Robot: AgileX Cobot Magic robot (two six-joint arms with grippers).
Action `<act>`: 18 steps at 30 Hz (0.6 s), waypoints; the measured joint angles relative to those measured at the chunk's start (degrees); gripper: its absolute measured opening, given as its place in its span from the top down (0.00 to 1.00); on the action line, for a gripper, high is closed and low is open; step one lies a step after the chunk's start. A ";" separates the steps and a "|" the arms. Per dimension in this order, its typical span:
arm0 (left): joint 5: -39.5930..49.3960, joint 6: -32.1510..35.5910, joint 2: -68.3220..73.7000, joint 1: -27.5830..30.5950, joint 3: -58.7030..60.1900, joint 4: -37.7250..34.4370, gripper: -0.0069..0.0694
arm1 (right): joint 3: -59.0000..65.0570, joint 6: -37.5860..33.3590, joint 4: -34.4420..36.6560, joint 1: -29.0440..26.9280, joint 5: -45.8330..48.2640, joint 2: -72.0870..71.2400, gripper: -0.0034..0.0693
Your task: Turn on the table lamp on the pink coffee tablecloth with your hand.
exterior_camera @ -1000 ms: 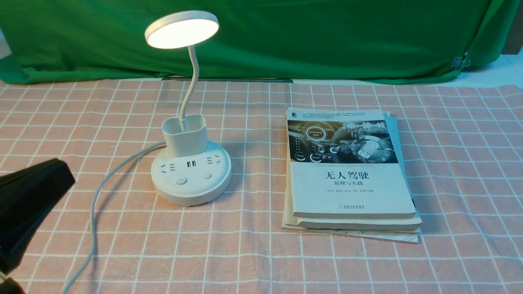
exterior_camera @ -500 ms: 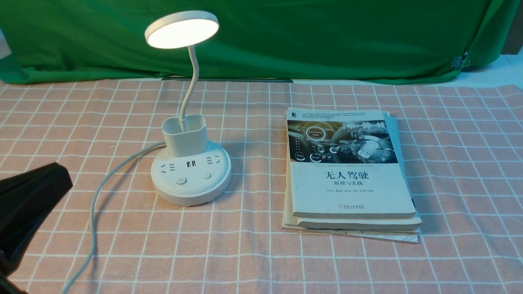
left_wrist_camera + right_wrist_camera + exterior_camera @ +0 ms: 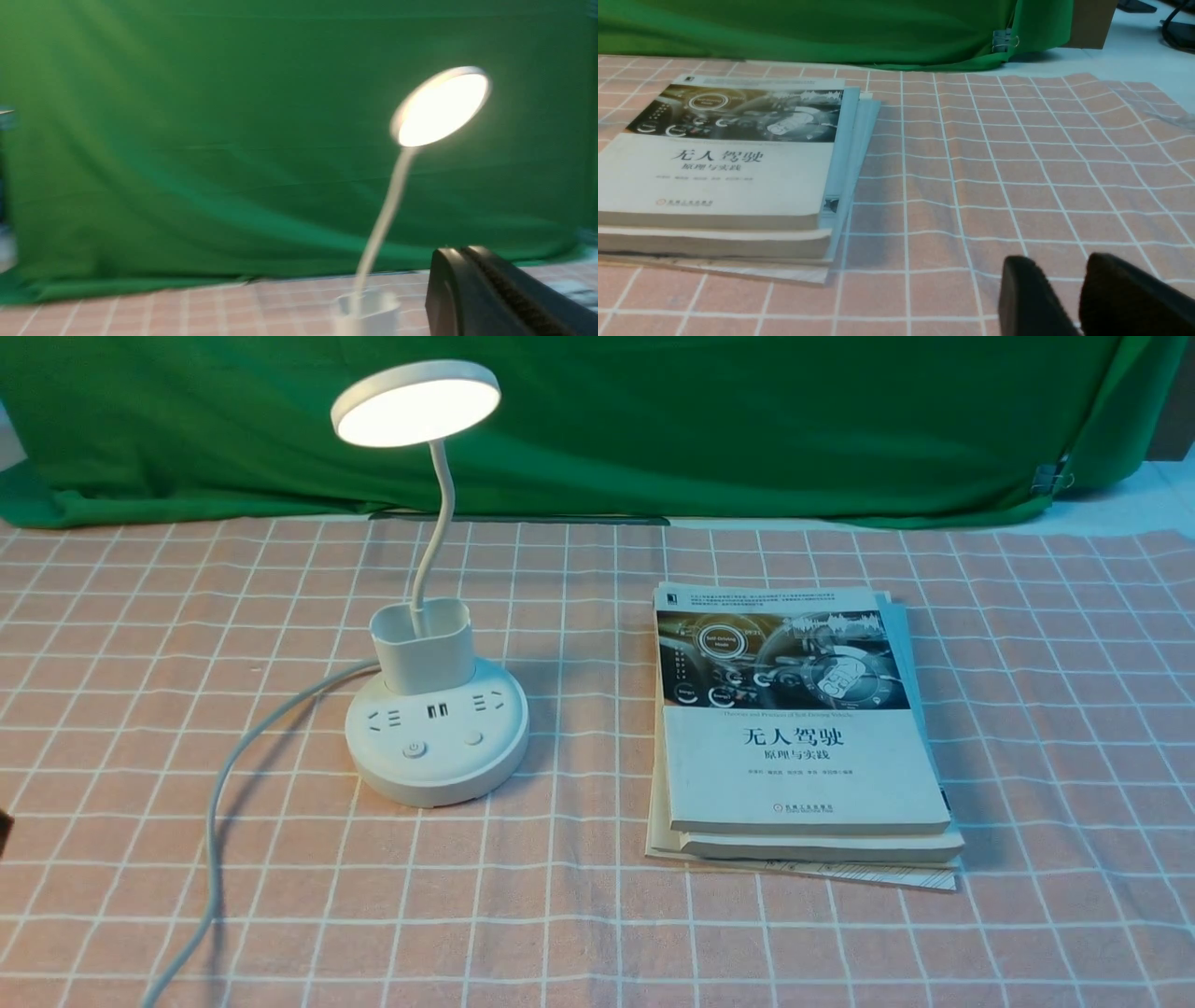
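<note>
Over the near side of the counter (image 3: 1144, 497), can see the left hand (image 3: 460, 252) pinched narrow with its fingertips together, and the right hand (image 3: 1059, 261) with a modest gap between its fingertips. Spread underneath, got the pink coffee tablecloth (image 3: 597, 933). Toward the near-left corner, can follow the lamp's pale cord (image 3: 213, 859). Right of the middle, can spot a stack of books (image 3: 808, 765) lying flat, with a driving-themed cover on top. Set a bit farther back, toward the far-left corner, got the table lamp (image 3: 439, 747) upright on the cloth, well apart from the books and shining bright from its round head (image 3: 417, 409). Past the far edge, just got green backdrop cloth (image 3: 747, 429).
</note>
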 joint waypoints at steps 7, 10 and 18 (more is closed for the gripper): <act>7.56 -3.88 -0.34 5.77 0.73 0.28 0.91 | 0.00 0.00 0.00 0.00 0.11 0.00 0.62; 17.49 -3.88 -0.41 6.01 0.73 -0.96 0.91 | 0.00 0.00 0.00 0.00 0.11 0.00 0.62; 23.38 3.57 -0.47 6.09 0.79 -2.32 0.91 | 0.00 0.00 0.00 0.00 0.11 0.00 0.62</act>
